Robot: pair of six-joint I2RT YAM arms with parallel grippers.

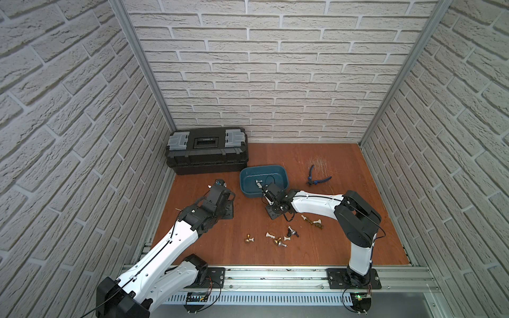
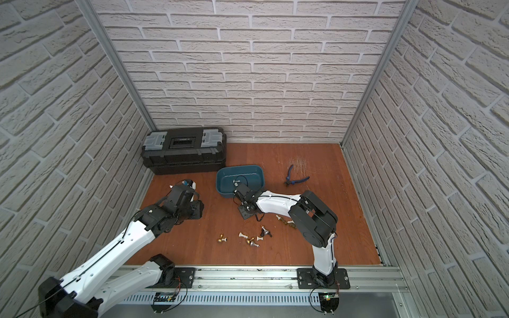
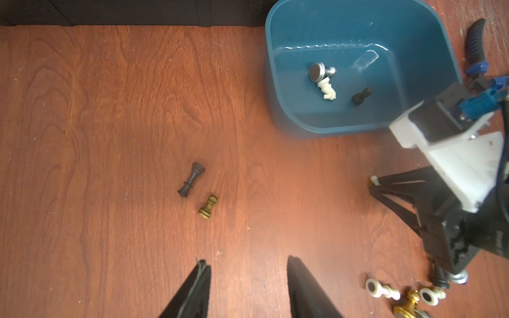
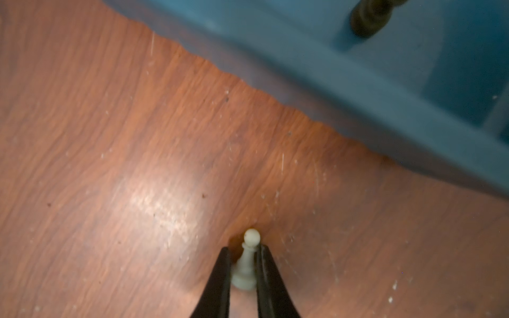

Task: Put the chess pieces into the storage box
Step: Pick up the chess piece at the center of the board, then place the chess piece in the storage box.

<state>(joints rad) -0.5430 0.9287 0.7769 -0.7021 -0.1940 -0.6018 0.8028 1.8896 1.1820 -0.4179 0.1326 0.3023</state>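
The white pawn [image 4: 246, 264] is pinched in the right hand [image 4: 243, 247], just short of the storage box [image 4: 358, 90]; the left hand [image 3: 247, 259] is held half-wide and empty above the surface [image 3: 110, 137]. The tapered pawn may be squeezed out, or knocked against the box wall if carried low. Whether the pawn is lifted cannot be told; its base is partly hidden by the hand, and the box is blurred, with a dark piece [image 4: 369, 19] cut off at the edge

Loose chess pieces [image 1: 276, 241] — before storage box [image 1: 275, 179]
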